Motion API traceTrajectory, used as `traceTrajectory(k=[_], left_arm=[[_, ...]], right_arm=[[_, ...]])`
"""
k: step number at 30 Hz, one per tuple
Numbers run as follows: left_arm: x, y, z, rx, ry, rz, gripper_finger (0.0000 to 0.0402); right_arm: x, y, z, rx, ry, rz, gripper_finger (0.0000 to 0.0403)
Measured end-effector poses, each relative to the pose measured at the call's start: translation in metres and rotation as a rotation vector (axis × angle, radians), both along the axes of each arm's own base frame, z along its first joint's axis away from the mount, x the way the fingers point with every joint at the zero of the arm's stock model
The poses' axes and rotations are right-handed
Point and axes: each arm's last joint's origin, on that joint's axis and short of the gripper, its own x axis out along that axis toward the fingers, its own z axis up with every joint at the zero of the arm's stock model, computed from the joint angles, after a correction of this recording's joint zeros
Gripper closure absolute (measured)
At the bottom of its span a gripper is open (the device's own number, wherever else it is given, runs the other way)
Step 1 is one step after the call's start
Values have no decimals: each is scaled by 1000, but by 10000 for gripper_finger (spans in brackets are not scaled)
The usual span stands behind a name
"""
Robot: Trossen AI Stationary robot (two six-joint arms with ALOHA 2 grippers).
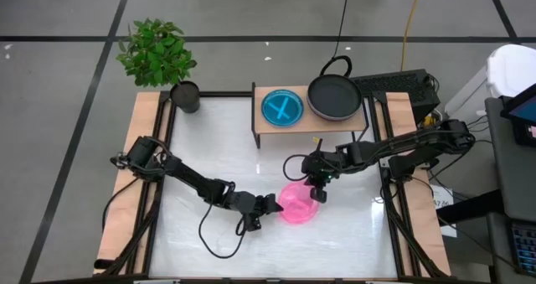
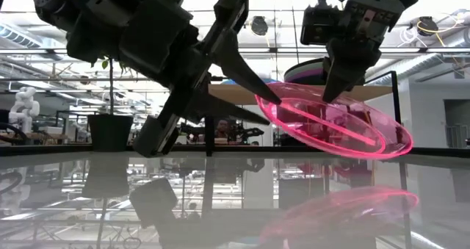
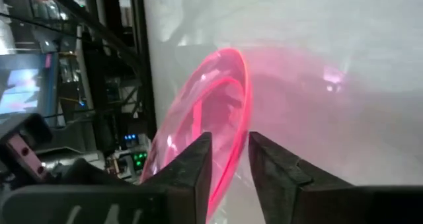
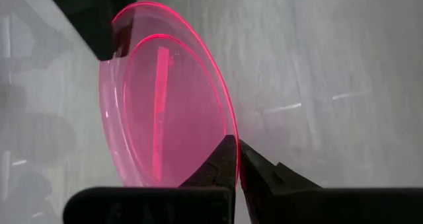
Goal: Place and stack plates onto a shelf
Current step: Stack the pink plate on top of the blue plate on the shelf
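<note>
On the far left corner of my white table stands a leafy plant in a dark pot. My left arm reaches in from the left edge toward the middle of the table. Its gripper sits at the left rim of a pink plate, with one finger above the rim and one below. In the left wrist view the two fingers straddle the plate's edge with a narrow gap, and I cannot tell whether they pinch it or only bracket it.

The pink plate is near the middle of the table, toward the front. In the low view it is tilted and lifted off the surface, with its reflection on the glossy tabletop below.

My right arm comes in from the right edge, and its gripper is clamped on the plate's far rim. In the right wrist view the fingers are pressed tight on the thin pink edge.

At the back of the table, right of centre, stands the small wooden shelf. A cyan plate lies on its left half, and a dark pan sits on its right half.
</note>
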Motion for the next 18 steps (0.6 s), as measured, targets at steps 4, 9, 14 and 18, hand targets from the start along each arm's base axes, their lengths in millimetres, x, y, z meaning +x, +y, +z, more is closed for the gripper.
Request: traceTrajectory(k=[4, 9, 14, 18], left_arm=[[1, 0, 2, -7, -10, -3, 308], [2, 1, 2, -19, -6, 6, 309], [2, 1, 2, -47, 2, -19, 309], [2, 1, 2, -57, 5, -26, 309]], right_arm=[[0, 0, 0, 19, 6, -29, 403], [0, 0, 0, 31, 10, -49, 403], [0, 0, 0, 33, 10, -50, 403], [0, 0, 0, 32, 9, -50, 402]])
